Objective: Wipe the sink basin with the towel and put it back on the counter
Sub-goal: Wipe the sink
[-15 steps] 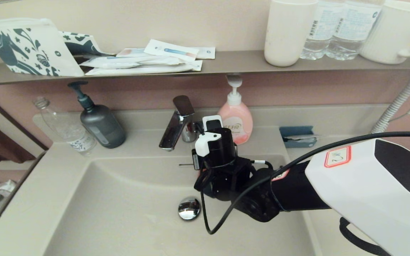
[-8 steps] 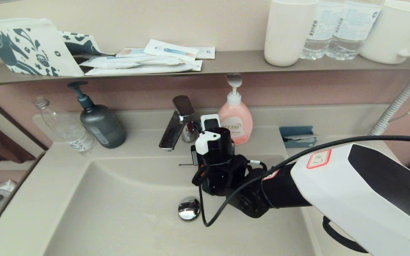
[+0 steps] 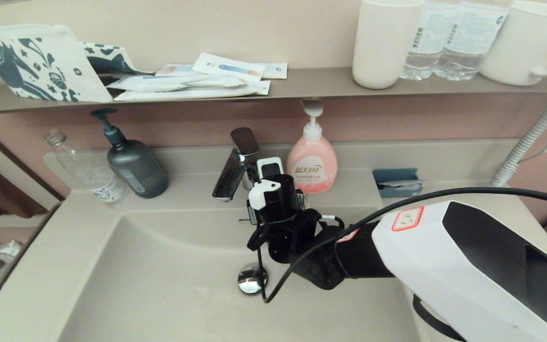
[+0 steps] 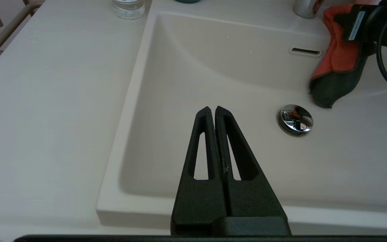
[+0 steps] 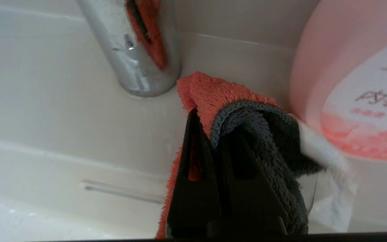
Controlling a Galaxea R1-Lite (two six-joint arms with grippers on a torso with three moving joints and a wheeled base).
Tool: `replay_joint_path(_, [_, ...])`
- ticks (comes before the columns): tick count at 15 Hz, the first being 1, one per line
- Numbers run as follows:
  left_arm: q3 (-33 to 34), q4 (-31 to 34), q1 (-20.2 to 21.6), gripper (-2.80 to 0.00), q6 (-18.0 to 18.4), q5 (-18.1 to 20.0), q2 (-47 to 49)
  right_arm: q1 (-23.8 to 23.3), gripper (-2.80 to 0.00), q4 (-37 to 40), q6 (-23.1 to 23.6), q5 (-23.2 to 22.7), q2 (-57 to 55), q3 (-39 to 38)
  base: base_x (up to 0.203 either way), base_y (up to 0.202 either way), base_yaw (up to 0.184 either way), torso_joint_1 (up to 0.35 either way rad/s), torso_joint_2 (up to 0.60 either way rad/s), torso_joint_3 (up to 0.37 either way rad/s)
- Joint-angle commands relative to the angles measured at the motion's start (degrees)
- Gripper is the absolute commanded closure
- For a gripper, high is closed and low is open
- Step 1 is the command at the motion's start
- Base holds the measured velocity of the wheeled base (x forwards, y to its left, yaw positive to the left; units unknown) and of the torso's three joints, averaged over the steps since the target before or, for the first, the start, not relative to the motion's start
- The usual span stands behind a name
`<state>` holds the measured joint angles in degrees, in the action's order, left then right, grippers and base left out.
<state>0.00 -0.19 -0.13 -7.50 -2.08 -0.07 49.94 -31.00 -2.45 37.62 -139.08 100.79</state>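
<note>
The towel (image 5: 227, 90), red-orange on one face and dark grey on the other, is folded over the fingers of my right gripper (image 5: 213, 127), which is shut on it. It hangs at the back wall of the sink basin (image 3: 159, 266), between the tap base and the pink soap bottle. From the left wrist view the towel (image 4: 338, 60) droops beside the overflow slot (image 4: 305, 51), above the chrome drain plug (image 3: 251, 279). My left gripper (image 4: 212, 109) is shut and empty over the basin's near left part. The counter (image 4: 45, 84) runs round the basin.
A chrome tap (image 3: 235, 164), a pink soap bottle (image 3: 312, 164), a dark grey pump bottle (image 3: 136, 166) and a clear bottle (image 3: 90, 173) stand along the back. A blue tray (image 3: 397, 183) lies at the back right. The shelf (image 3: 302, 83) above carries a patterned pouch, packets, cups and bottles.
My right arm has shifted left along the basin's back wall with the towel, closer to the tap. The left gripper's earlier state is not shown.
</note>
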Motion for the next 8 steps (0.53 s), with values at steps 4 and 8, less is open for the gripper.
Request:
replay_joint_path(4, [0.0, 0.0, -0.02, 0.0, -0.06, -0.02, 0.07, -1.69, 0.0, 0.16, 0.25, 0.44, -1.84, 3.04, 0.0, 0.0, 0.0, 0.0, 0.0, 0.0])
replay_joint_path(8, [-0.01, -0.07, 0.03, 0.0, -0.06, -0.02, 0.07, -2.4, 0.0, 0.56, 2.07, 1.23, -3.48, 6.47, 0.0, 0.0, 0.0, 0.0, 0.0, 0.0])
